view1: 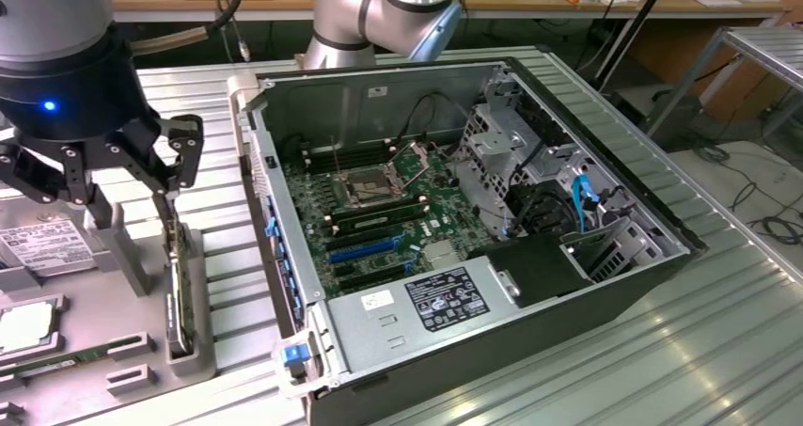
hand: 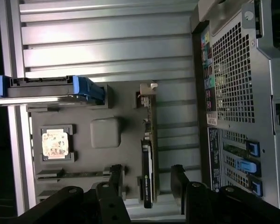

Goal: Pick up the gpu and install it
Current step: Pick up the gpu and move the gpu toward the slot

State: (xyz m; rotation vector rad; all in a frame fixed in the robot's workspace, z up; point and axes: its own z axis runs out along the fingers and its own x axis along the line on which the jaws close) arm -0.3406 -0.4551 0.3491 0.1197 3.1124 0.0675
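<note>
Your black two-fingered gripper [view1: 132, 210] hangs over the grey moulded parts tray [hand: 126, 112], which lies just beside the open black computer case [view1: 565, 351]. The gpu [hand: 148, 140], a flat green circuit card with a black cooler and a silver end bracket, stands on edge in a tray slot on the side nearest the case. The fingers [hand: 115, 182] are spread and grip nothing. One sits off each flat face of the card, clear of it. The card's long axis runs alongside the case's near wall, across the closing line, so the grasp looks squarely lined up.
</note>
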